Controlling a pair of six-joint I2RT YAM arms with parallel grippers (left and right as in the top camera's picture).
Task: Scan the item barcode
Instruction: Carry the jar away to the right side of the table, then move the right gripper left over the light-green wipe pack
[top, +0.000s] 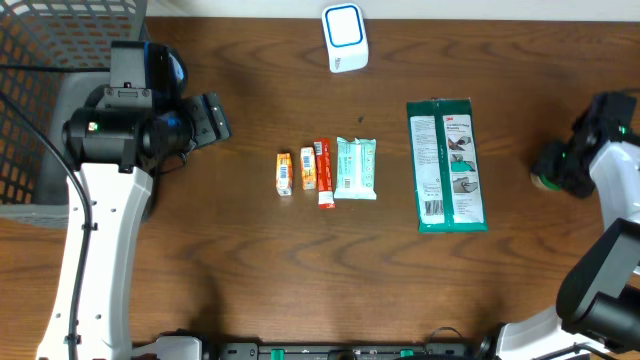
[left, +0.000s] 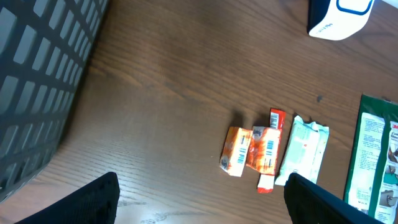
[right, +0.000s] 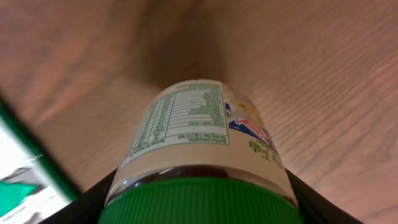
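We saw the right claw (right: 199, 208) pinching a bottle (right: 186, 118) with a green cap at the far right of the tabletop (top: 300, 290), well apart from the white scanner (top: 345, 38) at the back edge. The left claw (top: 212, 118) hung spread wide near the basket (top: 40, 80), holding nothing.

Grey mesh basket (top: 40, 60), wooden table (top: 300, 280)

The overhead view looks straight down on the whole bench (top: 250, 270). The left wrist view looks ahead of the left tool (left: 202, 205), from well above, at packets (left: 252, 152) that overhead also shows. The right wrist view sits close against a bottle (right: 193, 124).
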